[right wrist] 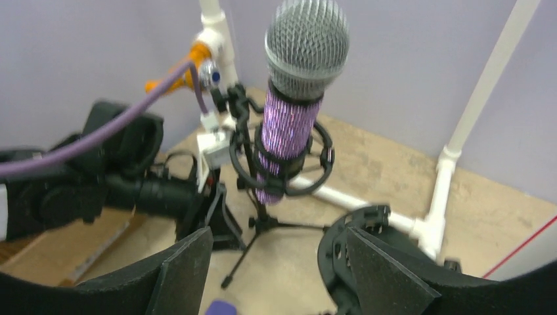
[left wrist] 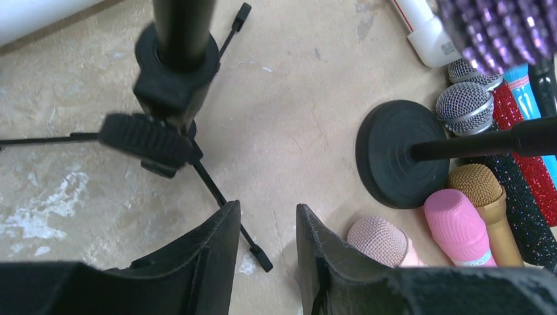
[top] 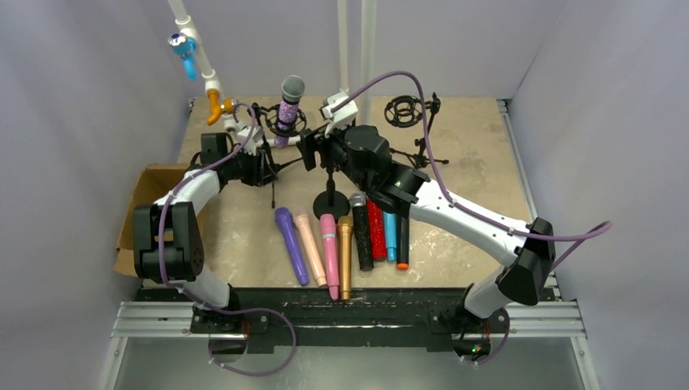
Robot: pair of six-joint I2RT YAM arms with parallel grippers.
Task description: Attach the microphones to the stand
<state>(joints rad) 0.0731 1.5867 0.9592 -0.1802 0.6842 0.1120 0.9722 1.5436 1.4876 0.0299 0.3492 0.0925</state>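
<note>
A purple glitter microphone (top: 290,101) with a grey mesh head stands upright in the ring mount of a small tripod stand (left wrist: 174,72); it also shows in the right wrist view (right wrist: 292,125). Several microphones lie in a row on the table: purple (top: 291,244), peach (top: 309,248), pink (top: 329,253), gold (top: 345,256), black (top: 361,231), red glitter (top: 376,230), blue (top: 390,236). My left gripper (left wrist: 266,216) is open and empty, low beside the tripod's legs. My right gripper (right wrist: 276,243) is open and empty, in front of the mounted microphone.
A round-base stand (top: 331,203) stands at the heads of the row. An empty ring mount (top: 404,110) stands at the back right. A white pipe frame (top: 207,73) at the back left carries a blue pipe fitting (top: 185,53). A cardboard box (top: 146,191) sits at the left edge.
</note>
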